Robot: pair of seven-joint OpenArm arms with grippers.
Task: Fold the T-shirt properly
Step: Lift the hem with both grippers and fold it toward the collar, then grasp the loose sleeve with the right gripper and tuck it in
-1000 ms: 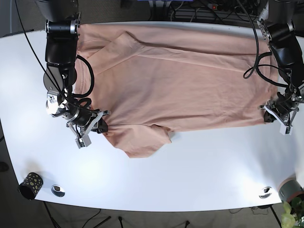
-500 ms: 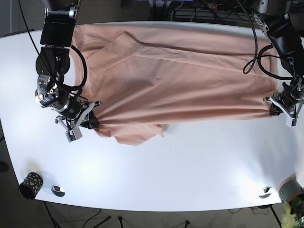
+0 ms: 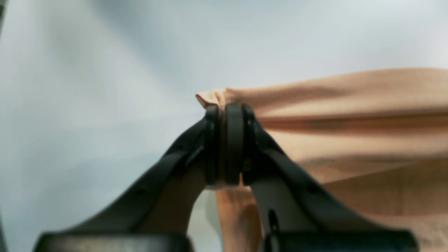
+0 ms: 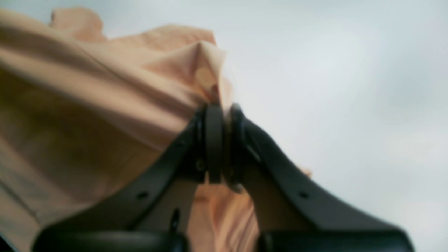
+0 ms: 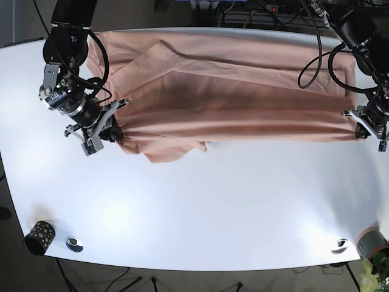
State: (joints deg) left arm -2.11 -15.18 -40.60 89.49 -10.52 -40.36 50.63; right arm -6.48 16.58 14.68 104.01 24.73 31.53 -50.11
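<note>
Lying across the top of the white table (image 5: pixel 200 207), the peach T-shirt (image 5: pixel 231 91) is being pinched at both lower corners, by the left claw (image 5: pixel 368 126) and right claw (image 5: pixel 104 131).

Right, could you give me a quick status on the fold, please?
Left gripper and right gripper shut on T-shirt near edge. Edge lifted off table, stretched between them. Nothing in the way.
</note>
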